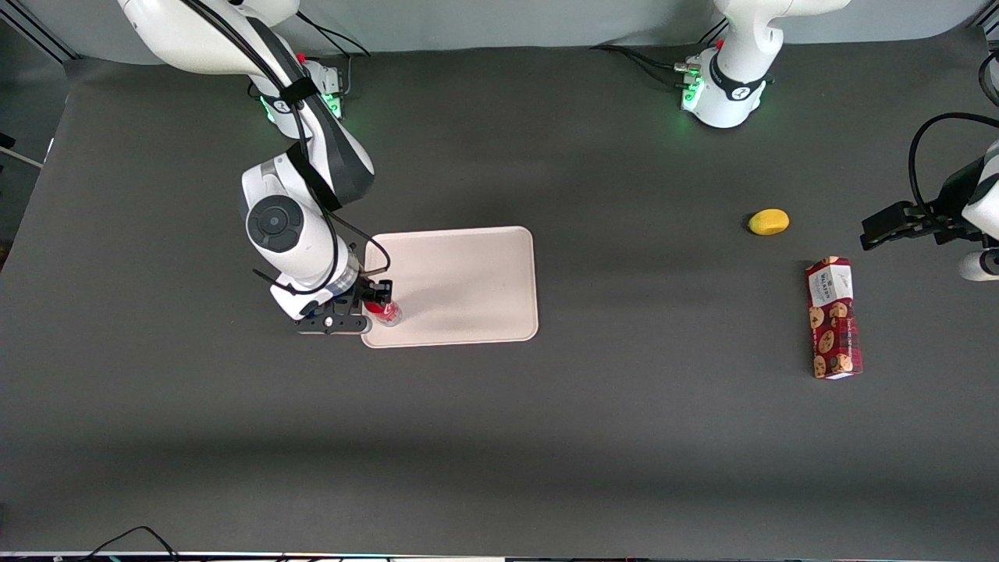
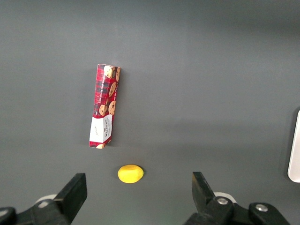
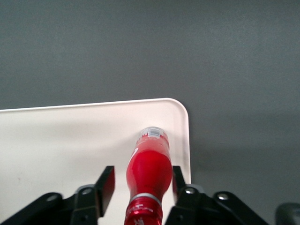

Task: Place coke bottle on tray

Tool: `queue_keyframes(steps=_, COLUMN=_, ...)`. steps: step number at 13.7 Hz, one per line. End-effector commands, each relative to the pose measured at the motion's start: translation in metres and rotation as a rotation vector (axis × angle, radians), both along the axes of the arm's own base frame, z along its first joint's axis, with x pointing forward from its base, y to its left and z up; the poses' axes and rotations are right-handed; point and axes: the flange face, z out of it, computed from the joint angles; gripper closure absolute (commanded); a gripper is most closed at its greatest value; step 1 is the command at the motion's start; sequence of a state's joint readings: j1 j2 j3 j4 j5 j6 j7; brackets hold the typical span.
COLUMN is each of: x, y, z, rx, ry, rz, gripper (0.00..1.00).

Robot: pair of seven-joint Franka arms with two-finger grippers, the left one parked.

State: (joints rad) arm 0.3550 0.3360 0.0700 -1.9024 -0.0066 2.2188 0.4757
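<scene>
The coke bottle [image 1: 385, 311], slim and red with a clear base, stands on the pale pinkish-cream tray [image 1: 468, 281], at the tray corner nearest the front camera toward the working arm's end. In the right wrist view the bottle [image 3: 150, 166] stands upright close to the tray [image 3: 70, 136] rim. My right gripper [image 1: 380, 301] is above the bottle, and in the wrist view the gripper [image 3: 143, 180] is open around its neck. One finger [image 3: 107, 185] stands clearly apart from the bottle. The other is close beside it.
A red cookie box [image 1: 833, 316] lies toward the parked arm's end of the table, with a yellow lemon [image 1: 769, 222] farther from the front camera. Both show in the left wrist view, the box [image 2: 104, 105] and the lemon [image 2: 130, 173], with a tray edge [image 2: 296, 145].
</scene>
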Motion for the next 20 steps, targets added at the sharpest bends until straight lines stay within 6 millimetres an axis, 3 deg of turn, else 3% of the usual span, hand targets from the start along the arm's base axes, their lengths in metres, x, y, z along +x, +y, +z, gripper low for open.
queue_keyframes(steps=1, x=0.006, y=0.004, z=0.001, rx=-0.016, ry=-0.013, rz=-0.02, gripper=0.0)
queue_keyframes(steps=4, x=0.009, y=0.005, z=0.009, rx=-0.011, ry=-0.021, rz=-0.021, gripper=0.0)
queue_keyframes(steps=6, x=0.015, y=-0.001, z=0.033, rx=-0.009, ry=-0.04, rz=-0.031, gripper=0.0)
queue_keyframes(steps=8, x=0.023, y=-0.02, z=0.076, rx=-0.013, ry=-0.061, rz=-0.023, gripper=0.0)
queue_keyframes(steps=10, x=0.008, y=-0.035, z=0.127, rx=-0.008, ry=-0.066, rz=0.082, gripper=0.0)
queue_keyframes(steps=12, x=-0.013, y=-0.067, z=0.179, rx=-0.022, ry=-0.026, rz=0.072, gripper=0.0)
queue_keyframes(steps=14, x=-0.034, y=-0.111, z=0.233, rx=-0.012, ry=-0.054, rz=0.01, gripper=0.0)
queue_keyframes(steps=17, x=-0.067, y=-0.171, z=0.265, rx=0.004, ry=-0.072, rz=0.033, gripper=0.0)
queue_keyframes(steps=20, x=-0.071, y=-0.218, z=0.266, rx=0.001, ry=-0.04, rz=-0.011, gripper=0.0)
